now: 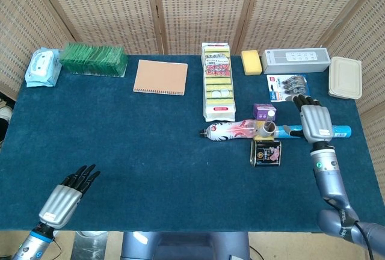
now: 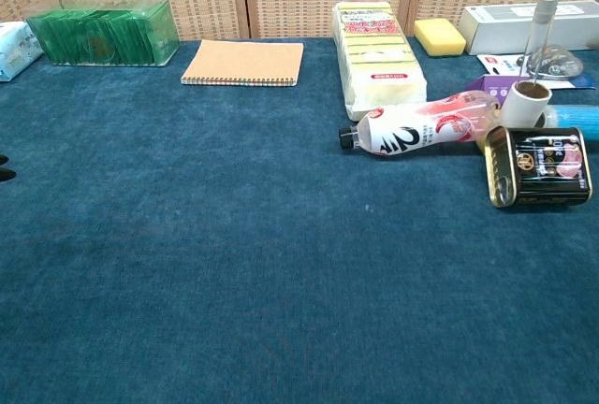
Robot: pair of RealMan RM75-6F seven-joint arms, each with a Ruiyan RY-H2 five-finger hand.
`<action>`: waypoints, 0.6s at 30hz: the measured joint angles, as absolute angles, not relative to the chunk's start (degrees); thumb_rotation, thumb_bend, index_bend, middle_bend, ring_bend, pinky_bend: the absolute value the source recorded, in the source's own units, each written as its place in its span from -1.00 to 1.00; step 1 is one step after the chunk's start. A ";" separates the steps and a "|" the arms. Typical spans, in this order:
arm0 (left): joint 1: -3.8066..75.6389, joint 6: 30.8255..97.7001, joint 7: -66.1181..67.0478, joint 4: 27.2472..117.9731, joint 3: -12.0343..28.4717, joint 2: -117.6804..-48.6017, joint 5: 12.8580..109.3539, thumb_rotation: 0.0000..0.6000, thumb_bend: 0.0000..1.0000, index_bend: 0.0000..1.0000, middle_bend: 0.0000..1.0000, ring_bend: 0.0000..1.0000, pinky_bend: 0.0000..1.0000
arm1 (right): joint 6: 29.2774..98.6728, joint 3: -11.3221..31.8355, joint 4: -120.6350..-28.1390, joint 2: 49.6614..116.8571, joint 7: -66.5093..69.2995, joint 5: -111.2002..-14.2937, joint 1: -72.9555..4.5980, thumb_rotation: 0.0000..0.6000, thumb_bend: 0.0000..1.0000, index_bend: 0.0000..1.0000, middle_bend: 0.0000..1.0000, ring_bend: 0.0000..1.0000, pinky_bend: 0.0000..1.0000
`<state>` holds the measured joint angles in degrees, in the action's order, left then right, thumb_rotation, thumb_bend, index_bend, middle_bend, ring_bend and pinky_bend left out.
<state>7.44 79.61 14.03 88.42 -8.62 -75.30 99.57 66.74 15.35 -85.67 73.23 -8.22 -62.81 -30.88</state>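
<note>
My right hand (image 1: 315, 122) hovers with fingers spread over the left part of a blue tube (image 1: 337, 132) and holds nothing. Just to its left are a small white roll (image 1: 267, 129), a purple box (image 1: 262, 111) and a slim clear bottle with a white cap (image 2: 540, 30) standing upright. A pink bottle (image 1: 231, 130) lies on its side beside a dark can (image 1: 266, 151). Far away at the table's near left edge, my left hand (image 1: 63, 197) is empty with fingers stretched out. In the chest view only its fingertips (image 2: 4, 173) show, and the right hand is almost out of frame.
Along the back of the blue table (image 1: 120, 133) are a wipes pack (image 1: 43, 66), green box (image 1: 93, 59), notebook (image 1: 160, 77), sponge pack (image 1: 218, 82), yellow sponge (image 1: 251, 61), grey box (image 1: 296, 60), blister pack (image 1: 289, 85) and lidded container (image 1: 345, 77).
</note>
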 measured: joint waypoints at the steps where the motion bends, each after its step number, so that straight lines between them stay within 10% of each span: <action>1: 7.43 79.68 13.98 88.45 -8.62 -75.27 99.59 1.00 -0.59 -0.94 -0.97 -0.96 -0.55 | 66.97 15.07 -86.33 72.67 -8.20 -63.13 -30.44 1.00 -0.51 -0.51 -0.50 -0.53 -0.47; 18: 7.20 80.77 13.13 88.25 -8.66 -74.94 100.46 1.00 -0.59 -0.94 -0.97 -0.96 -0.55 | 83.19 5.51 -94.33 67.67 -2.80 -78.61 -16.24 1.00 -0.51 -0.51 -0.50 -0.53 -0.47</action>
<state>7.20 80.77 13.13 88.25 -8.66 -74.94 100.46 83.19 5.51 -94.33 67.67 -2.80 -78.61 -16.24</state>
